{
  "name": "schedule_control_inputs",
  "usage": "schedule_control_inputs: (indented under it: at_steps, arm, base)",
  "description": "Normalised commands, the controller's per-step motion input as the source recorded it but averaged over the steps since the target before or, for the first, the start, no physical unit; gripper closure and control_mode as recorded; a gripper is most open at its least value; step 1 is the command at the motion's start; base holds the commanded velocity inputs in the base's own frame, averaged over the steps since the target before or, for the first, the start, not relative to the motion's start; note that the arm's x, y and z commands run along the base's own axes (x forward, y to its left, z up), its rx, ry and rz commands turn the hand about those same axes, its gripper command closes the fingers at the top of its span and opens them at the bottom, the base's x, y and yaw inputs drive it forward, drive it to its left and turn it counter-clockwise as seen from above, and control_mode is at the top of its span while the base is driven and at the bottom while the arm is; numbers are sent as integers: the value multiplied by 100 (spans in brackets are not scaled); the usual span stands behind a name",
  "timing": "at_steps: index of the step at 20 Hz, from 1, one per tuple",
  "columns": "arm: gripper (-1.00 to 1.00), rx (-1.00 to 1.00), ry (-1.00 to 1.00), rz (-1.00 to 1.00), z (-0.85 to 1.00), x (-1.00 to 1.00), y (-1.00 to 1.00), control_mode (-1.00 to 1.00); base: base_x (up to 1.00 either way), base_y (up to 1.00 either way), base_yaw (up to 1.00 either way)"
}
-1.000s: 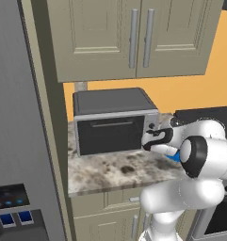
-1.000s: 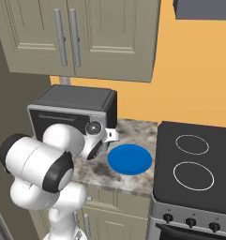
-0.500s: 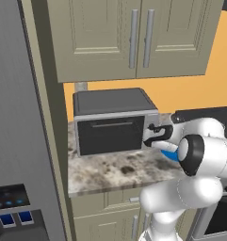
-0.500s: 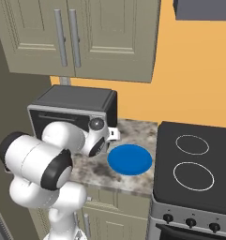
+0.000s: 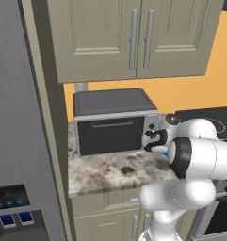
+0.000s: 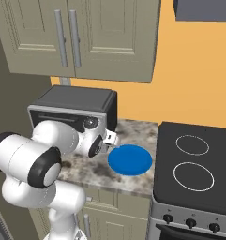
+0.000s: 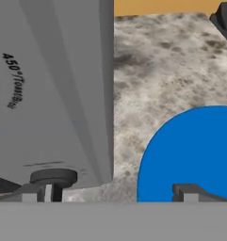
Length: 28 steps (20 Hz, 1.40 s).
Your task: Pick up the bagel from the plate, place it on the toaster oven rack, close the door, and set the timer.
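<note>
The end effector [image 7: 117, 192], jaws spread wide and holding nothing, hangs at the right-hand control panel of the toaster oven [image 5: 115, 121], whose door [image 5: 109, 135] stands shut. Just right of the oven, the blue plate [image 6: 130, 159] lies on the speckled counter [image 5: 110, 172].

One toaster oven [image 5: 114, 123] with its one door [image 5: 109, 135] shut, one blue plate [image 6: 130, 159], two stove rings [image 6: 193, 161], and two cupboard doors [image 5: 132, 36] above.
</note>
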Motion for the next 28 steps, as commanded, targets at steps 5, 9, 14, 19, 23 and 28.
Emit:
schedule_control_inputs:
  at_steps: [5, 9, 14, 19, 23, 28]
  arm:
    - [-100, 0, 8, -9, -19, -31, -100, -100]
    - [-100, 2, 6, 0, -15, -33, -100, -100]
    - [-100, 6, 6, 0, -22, -33, -100, -100]
    - [-100, 8, 9, 0, -29, -32, -100, -100]
    - [-100, 9, 3, 1, -10, -51, -94, -100]
    - [-100, 9, -25, 10, 35, -93, -50, -100]
  base:
    - [0, 0, 0]
    - [0, 0, 0]
    - [0, 0, 0]
    - [0, 0, 0]
    - [0, 0, 0]
    - [0, 0, 0]
